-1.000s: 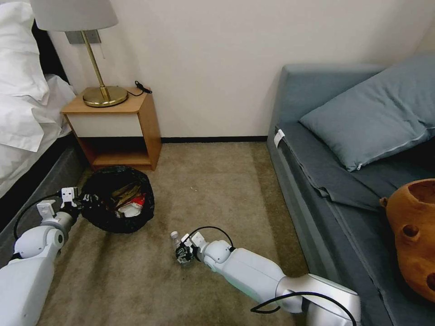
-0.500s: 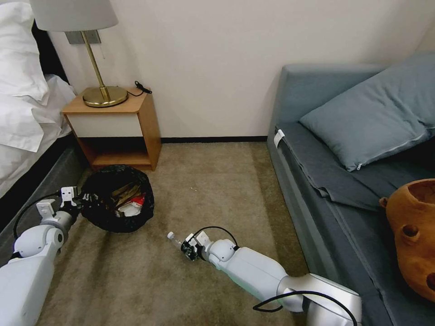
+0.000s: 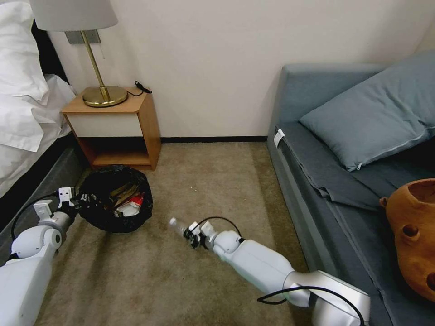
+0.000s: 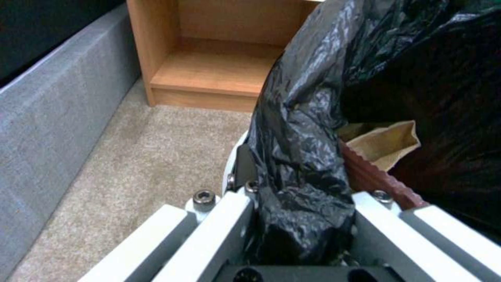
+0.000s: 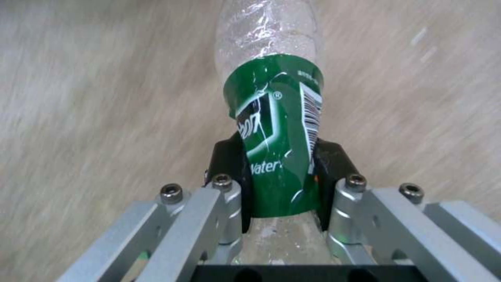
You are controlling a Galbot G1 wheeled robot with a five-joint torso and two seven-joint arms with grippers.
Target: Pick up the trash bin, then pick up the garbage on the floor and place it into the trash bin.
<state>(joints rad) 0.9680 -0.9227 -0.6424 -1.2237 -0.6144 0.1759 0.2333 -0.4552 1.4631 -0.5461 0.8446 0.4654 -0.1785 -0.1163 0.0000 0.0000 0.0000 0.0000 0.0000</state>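
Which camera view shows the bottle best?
The right wrist view: the bottle sits close, its green label readable, clamped in the right gripper. The head view shows it small above the carpet.

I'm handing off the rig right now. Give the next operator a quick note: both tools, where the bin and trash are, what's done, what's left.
Left tool: shut on the bin rim, pinching the black bag beside the nightstand.
Right tool: shut on the bottle, held off the carpet right of the bin.
Done: paper bag and red-and-white packet are in the bin.
Left: bottle into the bin.
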